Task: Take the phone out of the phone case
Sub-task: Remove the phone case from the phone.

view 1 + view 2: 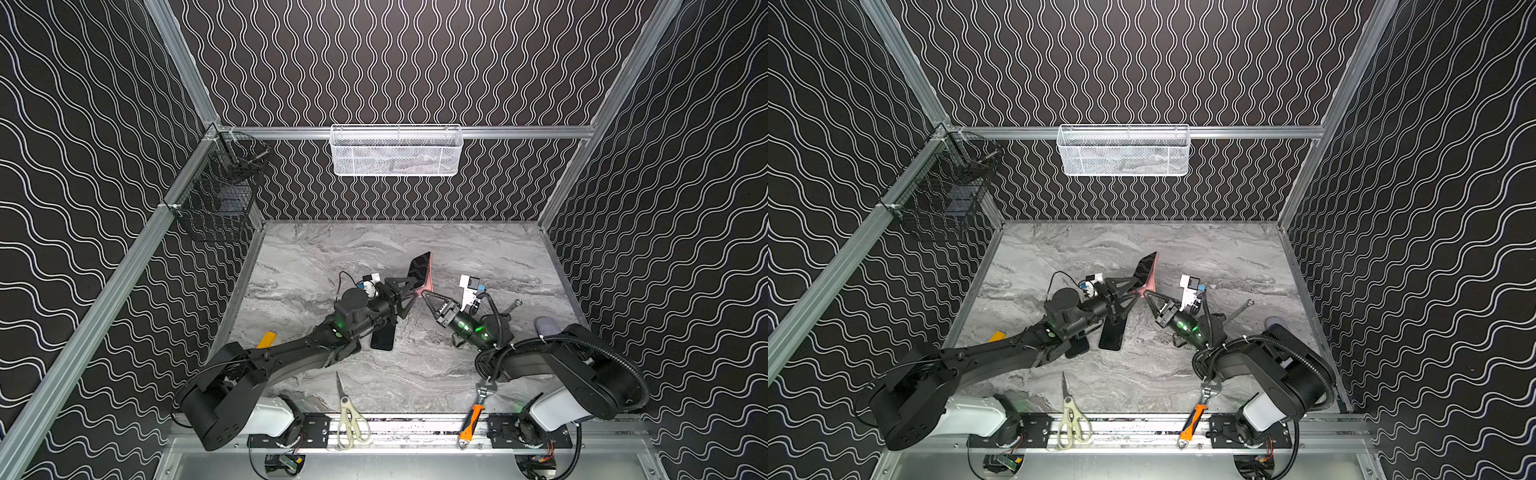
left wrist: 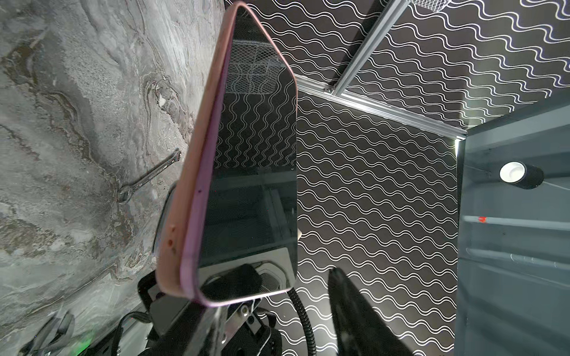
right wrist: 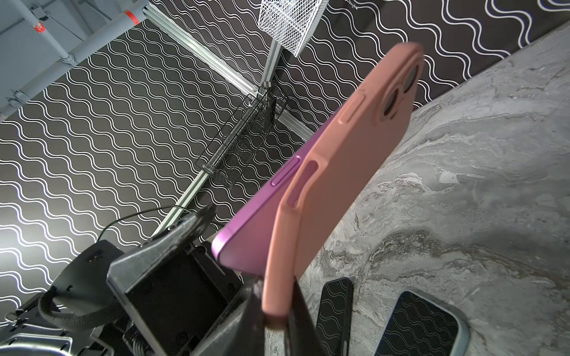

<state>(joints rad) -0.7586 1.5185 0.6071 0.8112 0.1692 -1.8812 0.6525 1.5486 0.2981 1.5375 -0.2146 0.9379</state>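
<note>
- The right fingers (image 1: 426, 295) are pinched together on the bottom edge of the pink case (image 3: 354, 154) and hold it up on end above the middle of the worktop (image 1: 478, 249).
- The left fingers (image 1: 405, 286) stand apart on either side of the lower end of the phone (image 1: 419, 266). In the left wrist view one finger is clear of the glass, so I judge there is no grip yet.
- The phone is partly inside the case, screen towards the left arm. In the right wrist view its purple lower corner (image 3: 256, 234) and one long side stand out of the pink lip, while the end by the lenses sits inside.
- By my reading the task is begun, not finished: one corner is peeled free. What is left is to grip the phone, free the other end and draw the two apart.
- Phones: three. One is in the case, and two dark ones lie flat between the middle and the near left corner (image 1: 1113, 334) (image 1: 1077, 347), the second half under the left arm.
- Cases: one that I can tell.
- Scissors (image 1: 349, 415): one pair, at the near edge.
- Orange-handled wrench (image 1: 473, 415): one, at the near edge towards the right.
- Spanner (image 1: 513, 305): one, near the right edge.
- White basket (image 1: 395, 149): one, on the far wall.
</note>
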